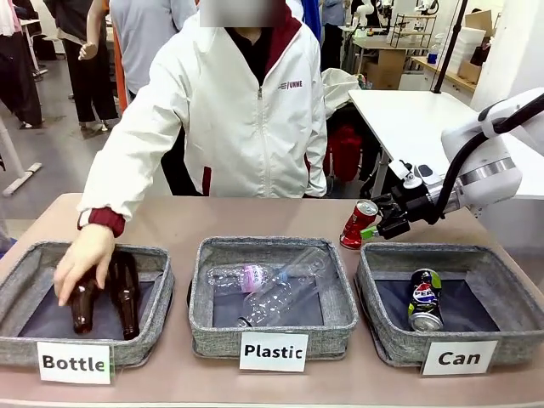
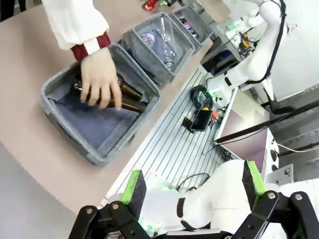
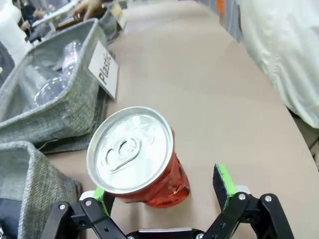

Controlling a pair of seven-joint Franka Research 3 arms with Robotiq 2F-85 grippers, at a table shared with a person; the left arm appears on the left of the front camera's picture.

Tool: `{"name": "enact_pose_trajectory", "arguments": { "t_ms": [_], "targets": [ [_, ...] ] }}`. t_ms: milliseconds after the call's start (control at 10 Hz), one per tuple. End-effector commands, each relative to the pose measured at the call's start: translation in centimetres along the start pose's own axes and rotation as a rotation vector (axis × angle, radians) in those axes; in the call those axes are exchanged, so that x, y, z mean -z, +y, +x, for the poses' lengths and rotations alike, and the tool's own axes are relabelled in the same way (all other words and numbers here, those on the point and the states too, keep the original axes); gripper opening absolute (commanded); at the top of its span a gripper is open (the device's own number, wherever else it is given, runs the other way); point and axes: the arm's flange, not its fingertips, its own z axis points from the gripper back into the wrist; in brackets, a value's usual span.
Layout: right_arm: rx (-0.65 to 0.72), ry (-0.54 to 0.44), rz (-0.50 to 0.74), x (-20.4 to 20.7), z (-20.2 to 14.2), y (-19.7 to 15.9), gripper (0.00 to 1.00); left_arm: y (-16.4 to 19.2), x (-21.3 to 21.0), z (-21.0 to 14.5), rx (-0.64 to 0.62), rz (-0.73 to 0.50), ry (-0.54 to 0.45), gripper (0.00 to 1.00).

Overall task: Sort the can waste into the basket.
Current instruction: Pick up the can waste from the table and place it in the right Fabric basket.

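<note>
Right gripper (image 3: pixel 162 191) stands wide open around the red can (image 3: pixel 144 162), apparently not gripping. Black can (image 1: pixel 424 299) lies in the Can basket (image 1: pixel 510 336). Left gripper (image 2: pixel 194 191) wide open, empty.

Bright even light, soft shadows, wide-angle distortion

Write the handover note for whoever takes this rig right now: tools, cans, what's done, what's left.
Right tool: open, fingers on either side of the dented red can, not closed on it. The can stands tilted on the table behind the Can basket.
Left tool: open, holding nothing, held high off the table's near edge.
Done: black can lies in the Can basket.
Left: close on the red can, lift it and drop it in that basket.
Person's hand is on the brown bottles in the Bottle basket.
</note>
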Motion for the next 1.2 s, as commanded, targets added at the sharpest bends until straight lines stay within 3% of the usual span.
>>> {"name": "enact_pose_trajectory", "arguments": {
  "t_ms": [0, 300, 400, 500, 600, 700, 1000, 1100],
  "targets": [
    [-0.037, -0.064, -0.019, 0.5, 0.1, -0.6, 1.0, 0.3, 1.4, -0.4, -0.028, -0.024, 0.033, 1.0],
    [-0.027, -0.084, -0.007, 0.5, -0.1, -0.6, 1.0, 0.8, 2.2, -0.6, -0.032, -0.041, 0.048, 1.0],
    [-0.03, -0.086, 0.006, 0.6, -0.1, -0.6, 0.84, 1.0, 3.1, -0.2, -0.002, -0.035, 0.028, 1.0],
    [-0.043, -0.091, 0.027, 0.8, 0.0, -0.5, 0.4, 1.1, 4.9, 0.2, 0.059, -0.086, -0.011, 1.0],
    [-0.037, -0.087, 0.026, 0.9, 0.1, -0.5, 0.24, 1.2, 7.4, 0.9, 0.088, -0.128, -0.002, 1.0],
    [-0.031, -0.085, 0.02, 0.9, 0.1, -0.5, 0.0, 1.2, 10.5, 1.8, 0.105, -0.206, 0.021, 1.0],
    [-0.027, -0.077, 0.002, 0.5, 0.3, -0.3, 0.03, 1.7, 18.8, 3.4, 0.085, -0.423, 0.132, 1.0],
    [-0.036, -0.076, -0.013, 0.0, 0.7, 0.0, 0.0, 1.9, 20.7, 3.5, 0.07, -0.432, 0.188, 1.0]
  ]
}}
